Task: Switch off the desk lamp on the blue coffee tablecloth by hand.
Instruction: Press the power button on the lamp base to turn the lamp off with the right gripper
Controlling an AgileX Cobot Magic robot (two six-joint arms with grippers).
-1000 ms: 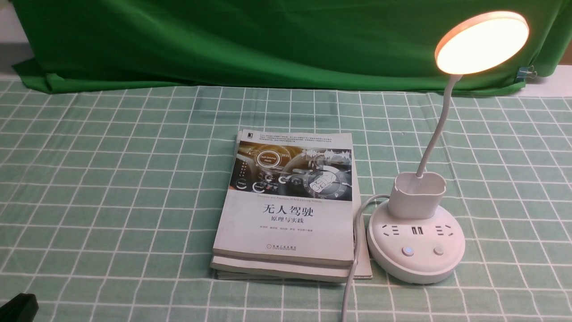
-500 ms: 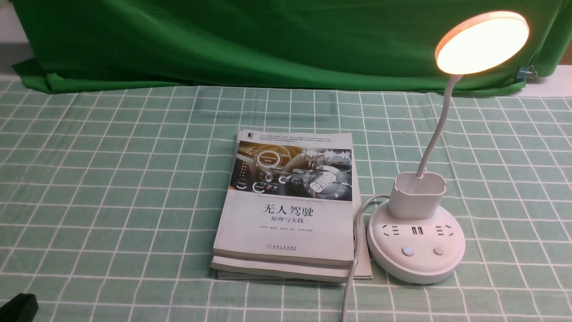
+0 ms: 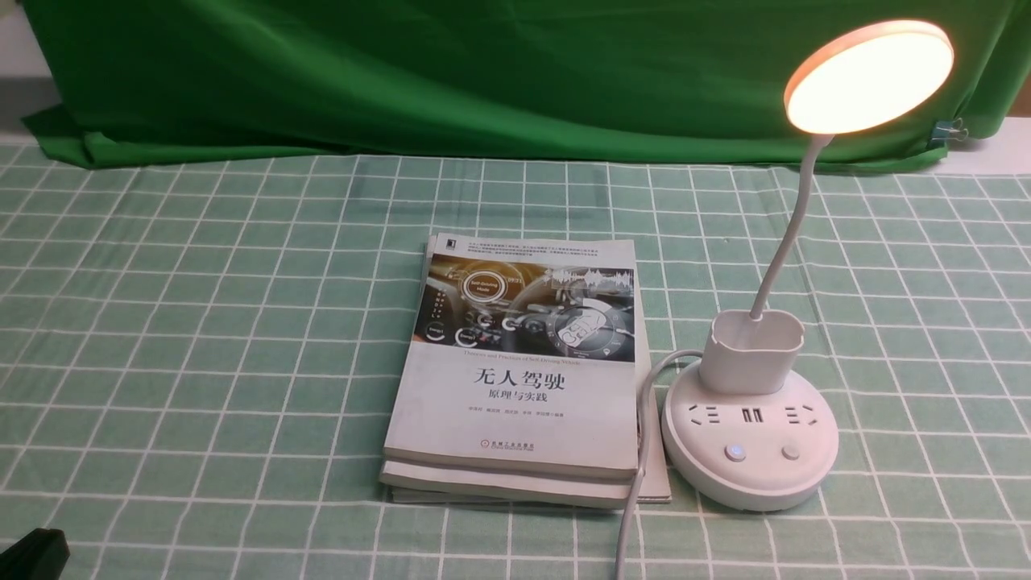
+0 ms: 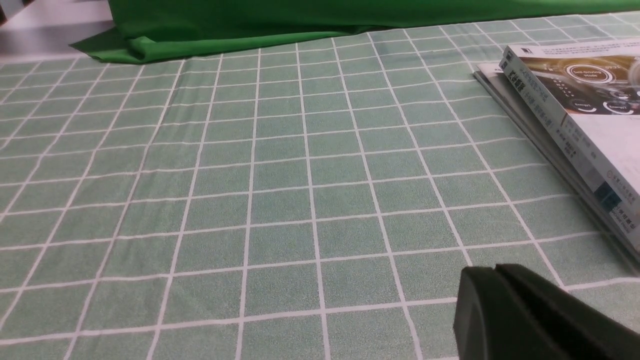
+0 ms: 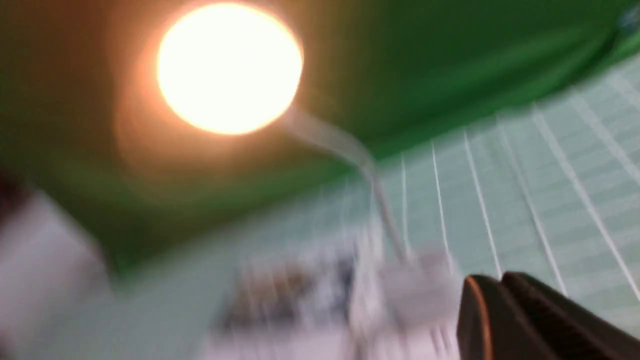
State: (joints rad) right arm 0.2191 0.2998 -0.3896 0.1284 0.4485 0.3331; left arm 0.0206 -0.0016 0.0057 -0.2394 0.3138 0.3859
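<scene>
The white desk lamp (image 3: 749,439) stands at the right on the pale blue-green checked tablecloth (image 3: 201,322). Its disc head (image 3: 870,76) glows orange. The round base carries sockets, a lit button (image 3: 734,452) and a plain button (image 3: 791,452). My left gripper (image 4: 492,275) is shut and empty, low over the cloth at the near left; its tip shows in the front view (image 3: 32,556). My right gripper (image 5: 492,282) is shut and empty; its blurred wrist view shows the lit head (image 5: 227,67) and the base (image 5: 420,295) just beyond its tips. It is outside the front view.
A stack of books (image 3: 515,379) lies left of the lamp base, also in the left wrist view (image 4: 575,110). The lamp's white cord (image 3: 636,475) runs between books and base to the near edge. A dark green backdrop cloth (image 3: 443,72) hangs behind.
</scene>
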